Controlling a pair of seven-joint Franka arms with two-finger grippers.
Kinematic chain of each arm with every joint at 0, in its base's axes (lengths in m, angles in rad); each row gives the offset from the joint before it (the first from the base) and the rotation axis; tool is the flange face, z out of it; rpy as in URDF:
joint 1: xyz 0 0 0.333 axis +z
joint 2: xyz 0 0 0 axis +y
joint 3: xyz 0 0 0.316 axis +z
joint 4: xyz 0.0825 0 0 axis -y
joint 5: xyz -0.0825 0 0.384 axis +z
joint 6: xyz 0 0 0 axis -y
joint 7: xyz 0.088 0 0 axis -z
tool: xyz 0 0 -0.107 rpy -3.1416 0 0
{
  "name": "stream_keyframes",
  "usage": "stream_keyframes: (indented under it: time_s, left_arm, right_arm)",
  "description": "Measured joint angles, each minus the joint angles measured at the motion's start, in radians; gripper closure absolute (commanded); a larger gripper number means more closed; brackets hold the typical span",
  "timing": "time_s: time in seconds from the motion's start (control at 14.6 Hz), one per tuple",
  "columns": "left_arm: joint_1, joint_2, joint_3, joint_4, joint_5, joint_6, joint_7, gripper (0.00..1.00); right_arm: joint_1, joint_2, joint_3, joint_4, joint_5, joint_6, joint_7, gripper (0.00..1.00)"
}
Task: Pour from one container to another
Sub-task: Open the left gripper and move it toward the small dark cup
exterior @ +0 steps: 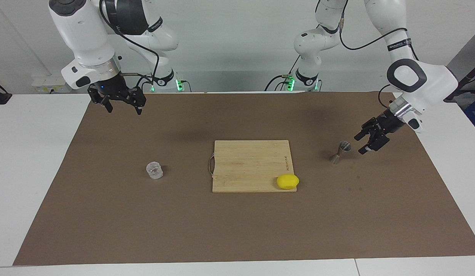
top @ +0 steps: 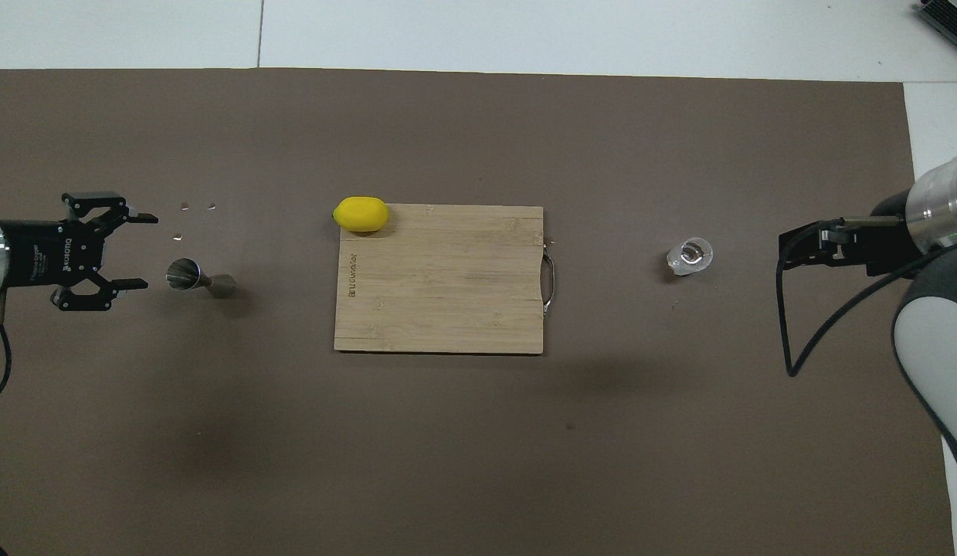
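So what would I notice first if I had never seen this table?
Probably the bright yellow lemon on a corner of the wooden cutting board in the middle of the brown mat. Next, the left gripper, open, right beside the little metal jigger toward the left arm's end of the table. The glass tumbler stands alone toward the right arm's end, with the right gripper open, high over the mat's edge by the robots.
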Motion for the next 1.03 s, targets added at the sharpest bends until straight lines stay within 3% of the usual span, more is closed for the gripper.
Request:
stream_keyframes:
  time_s: [0.75, 1.03]
  left_arm:
    - [0.009, -0.011, 0.004, 0.000, -0.072, -0.036, 0.000, 0.00]
    - [0.039, -0.015, 0.006, 0.000, -0.189, -0.063, 0.105, 0.00]
  right_arm:
    - [-0.001, 0.000, -0.005, 0.000, 0.000, 0.000, 0.000, 0.00]
    - [-0.003, 0.000, -0.006, 0.000, 0.000, 0.000, 0.000, 0.00]
